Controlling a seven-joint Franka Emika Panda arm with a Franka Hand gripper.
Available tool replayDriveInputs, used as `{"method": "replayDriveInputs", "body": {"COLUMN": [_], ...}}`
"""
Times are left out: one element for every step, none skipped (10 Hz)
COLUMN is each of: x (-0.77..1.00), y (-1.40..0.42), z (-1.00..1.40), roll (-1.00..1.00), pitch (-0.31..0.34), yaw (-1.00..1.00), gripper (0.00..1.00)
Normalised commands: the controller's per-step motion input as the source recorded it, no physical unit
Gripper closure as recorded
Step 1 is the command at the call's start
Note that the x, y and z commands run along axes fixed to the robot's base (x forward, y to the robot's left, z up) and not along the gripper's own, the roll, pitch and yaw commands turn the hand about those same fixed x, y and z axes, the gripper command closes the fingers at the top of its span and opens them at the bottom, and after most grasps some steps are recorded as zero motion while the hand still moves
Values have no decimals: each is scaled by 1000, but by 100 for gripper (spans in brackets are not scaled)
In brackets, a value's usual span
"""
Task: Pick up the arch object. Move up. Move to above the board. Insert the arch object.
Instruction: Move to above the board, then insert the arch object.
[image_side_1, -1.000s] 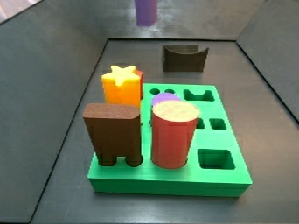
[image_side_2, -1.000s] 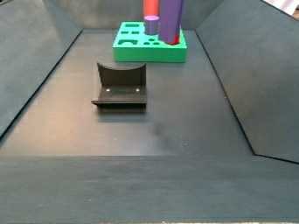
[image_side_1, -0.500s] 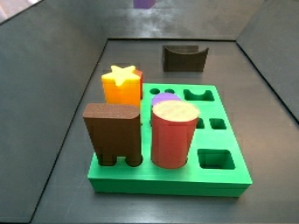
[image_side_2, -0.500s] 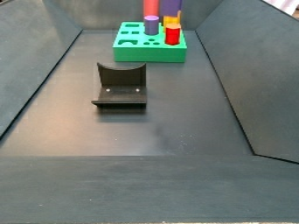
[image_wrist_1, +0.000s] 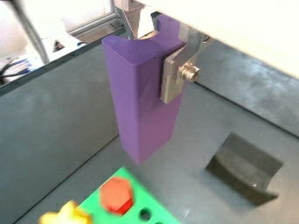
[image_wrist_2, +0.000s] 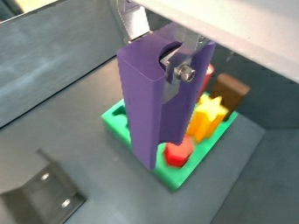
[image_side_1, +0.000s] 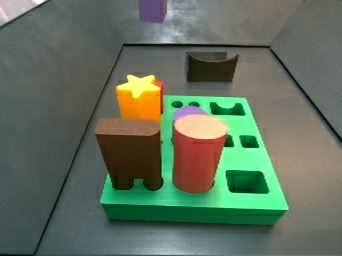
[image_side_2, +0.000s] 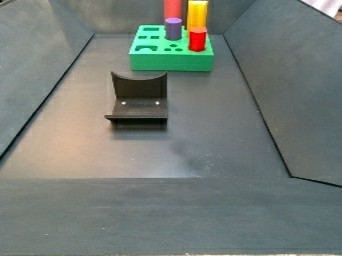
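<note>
The arch object (image_wrist_1: 140, 105) is a tall purple column, held upright high above the floor; it also shows in the other wrist view (image_wrist_2: 146, 114). My gripper (image_wrist_1: 146, 66) is shut on its upper end, with a silver finger (image_wrist_1: 173, 74) pressed flat on one side; the gripper (image_wrist_2: 158, 70) shows the same grip. In a side view only the column's lower end (image_side_1: 154, 10) shows at the top edge; the gripper itself is out of both side views. The green board (image_side_1: 201, 200) lies on the floor below, also seen in the other views (image_side_2: 171, 58) (image_wrist_2: 117, 122) (image_wrist_1: 128, 206).
On the board stand a brown block (image_side_1: 130, 150), a red cylinder (image_side_1: 198, 152), a yellow-orange star (image_side_1: 139, 97) and a small purple cylinder (image_side_1: 187, 113). The dark fixture (image_side_2: 138, 97) stands on the floor apart from the board. Sloped grey walls enclose the floor.
The arch object has risen with the gripper: it has left the top of one side view, and only its lower end shows in the other, slightly shifted sideways.
</note>
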Motion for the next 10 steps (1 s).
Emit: {"method": "replayDriveInputs", "body": {"x": [12,37,48,65,63,9,0,420,189,137], "y": [-1000,-843,-668,-341,-175,-74,0,0,0,51], "z": [95,93,80,52,39,0,0,0,0,-40], "roll": [18,18,13,10,9,0,0,0,0,14], "pitch": [103,111,118,133,126,-4,0,-9,-26,-20], "yaw": [27,17,16,13,13,20,-109,-689,-900,-949], "gripper": [100,100,100,100,100,100,100,100,100,100]}}
